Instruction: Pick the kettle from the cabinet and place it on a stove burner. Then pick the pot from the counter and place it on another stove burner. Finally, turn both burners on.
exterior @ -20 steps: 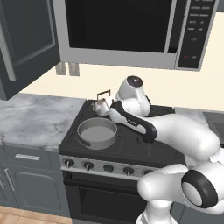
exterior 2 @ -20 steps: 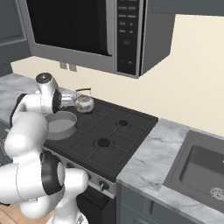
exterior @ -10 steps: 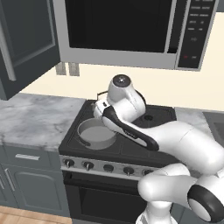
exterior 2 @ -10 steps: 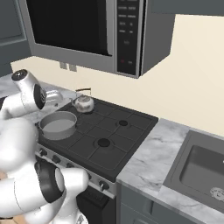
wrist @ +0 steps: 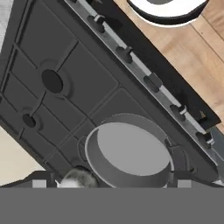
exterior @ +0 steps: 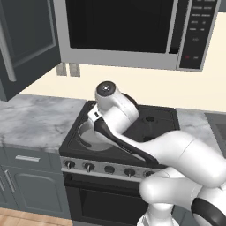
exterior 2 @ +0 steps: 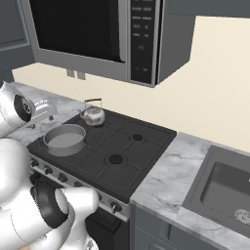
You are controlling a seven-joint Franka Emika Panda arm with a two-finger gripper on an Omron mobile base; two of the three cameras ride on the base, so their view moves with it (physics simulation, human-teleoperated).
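Tool jaws spread wide apart, nothing between them; the hand view looks down at a slant from above the cooktop, tips barely visible at the bottom edge.

Directly below the tool: wide shallow grey metal pot [wrist: 129, 155], no lid, sitting on the grate of a front burner. Seen from the right base view, the pot [exterior 2: 65, 139] sits on the front-left burner, upright, empty.

Just past the pot on its wall side: small squat shiny silver kettle with thin dark arched handle [exterior 2: 93, 115], on the rear-left burner, near the pot but not touching. In the hand view only its top pokes in at the bottom edge [wrist: 78, 178].

Further out from the tool: black four-burner cooktop [exterior 2: 122, 146], the two right-hand burner caps bare. Row of front knobs [wrist: 153, 82] runs along the stove's front edge, off to the side of the tool, well apart from it. Knob positions too small to read; no flame visible.

Beyond the stove: white-grey marble-veined bench [exterior: 35, 121] on one side, sink [exterior 2: 229, 188] on the far other side. Tall dark grey wall cabinet door with pale bar handle [exterior: 24, 44] hangs open up and away from the tool.

Progress, judging from layout: kettle placed, pot placed, both on separate burners. Left to do: turn both burner knobs on. Tool needs to drop toward the front knob row next.
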